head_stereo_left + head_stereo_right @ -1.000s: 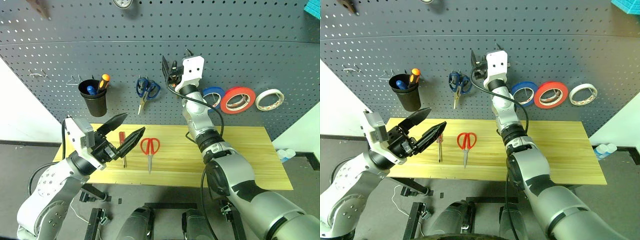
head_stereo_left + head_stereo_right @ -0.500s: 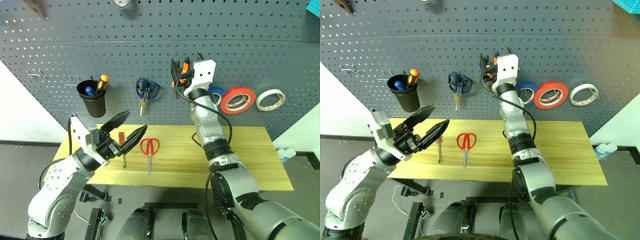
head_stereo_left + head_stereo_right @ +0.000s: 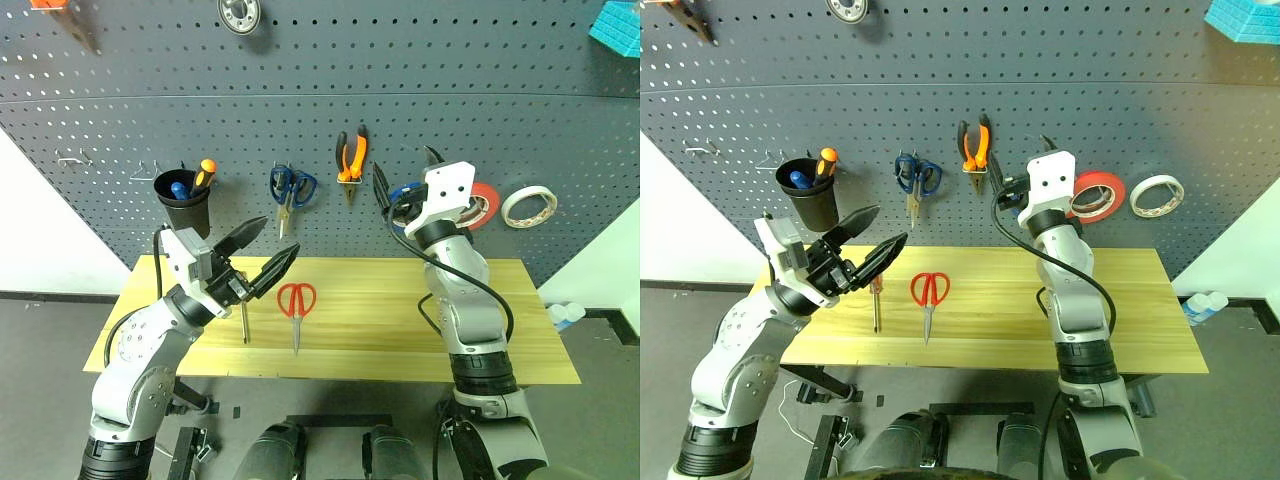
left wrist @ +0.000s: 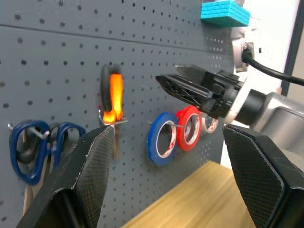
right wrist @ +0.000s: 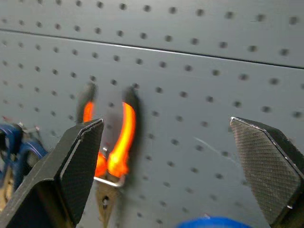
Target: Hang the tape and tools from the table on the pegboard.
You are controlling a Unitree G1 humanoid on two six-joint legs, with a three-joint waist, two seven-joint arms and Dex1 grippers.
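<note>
Pliers [image 3: 349,157] and red tape [image 3: 1095,195] hang on the pegboard [image 3: 500,110], so the right gripper [image 3: 402,185] is spread empty beside them, while the left gripper [image 3: 256,256] gapes over the table [image 3: 520,330] above the screwdriver [image 3: 243,305] and red scissors [image 3: 296,305], probably next.

Light wood-grain table [image 3: 400,310], matt grey perforated pegboard [image 3: 500,120], textured black fingers [image 4: 95,166]

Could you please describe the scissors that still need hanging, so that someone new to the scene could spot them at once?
Start at the long wooden table below the grey pegboard. Toward its left half, a pair of scissors lies flat beside a slim screwdriver. Their handles are red, whereas the other scissors have blue handles and already hang on the board.
</note>
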